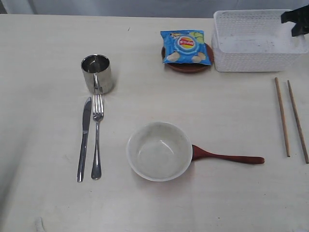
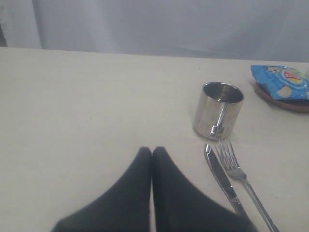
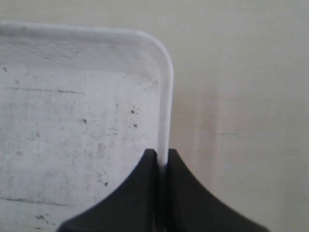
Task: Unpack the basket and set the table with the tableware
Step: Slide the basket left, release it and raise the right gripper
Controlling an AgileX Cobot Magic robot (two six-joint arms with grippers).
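The white lattice basket [image 1: 256,42] stands at the back right of the table [image 1: 203,106], nothing showing inside it. My right gripper [image 1: 295,21] is shut on the basket rim [image 3: 166,111], one finger inside and one outside the wall. A steel cup [image 1: 97,73] stands at the left, with the knife [image 1: 84,139] and fork [image 1: 97,136] laid side by side below it. A white bowl [image 1: 160,151] sits at centre front, the reddish-brown spoon [image 1: 227,157] beside it. Two chopsticks [image 1: 291,118] lie at the right. My left gripper [image 2: 152,151] is shut and holds nothing, left of the cup [image 2: 218,109] and knife [image 2: 222,178].
A blue chips bag [image 1: 185,47] lies on the brown round plate [image 1: 188,66], just left of the basket. The table's far edge meets a pale backdrop.
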